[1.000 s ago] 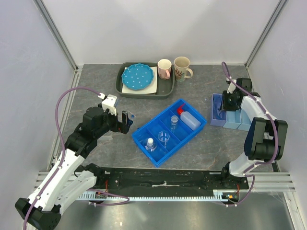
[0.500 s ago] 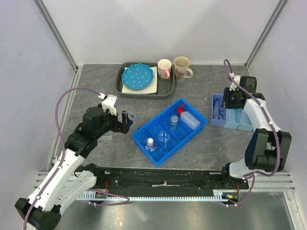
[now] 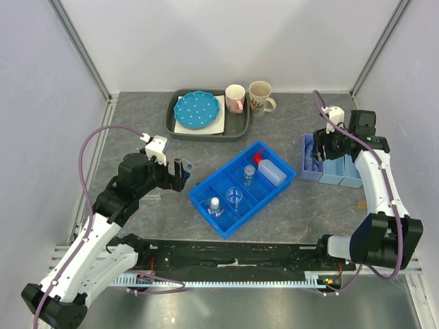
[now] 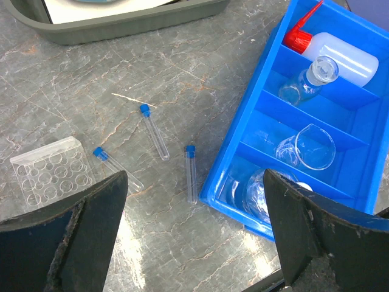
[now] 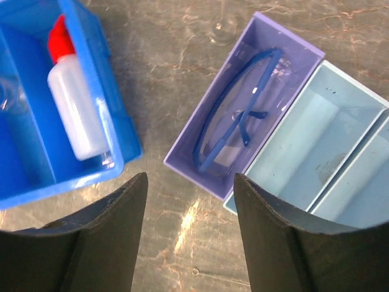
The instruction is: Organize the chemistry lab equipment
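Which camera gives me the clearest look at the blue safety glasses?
The right wrist view: the safety glasses lie in full sight in the purple bin, frame and lens clear. The top external view shows that bin small, partly under the right arm, the glasses hardly discernible. The left wrist view lacks them.

A grey tray (image 3: 206,136) sits at the far middle of the marbled grey table (image 3: 137,116). It carries a blue white-dotted plate (image 3: 198,110) on what looks like a white sheet (image 3: 216,127). Just right of it stand two mugs close together, a pink-patterned mug (image 3: 235,98) and a cream mug (image 3: 260,96). A blue divided bin (image 4: 355,112) lies mid-table. A purple bin (image 5: 292,58) and pale-blue bins (image 5: 304,140) sit side by side at right.
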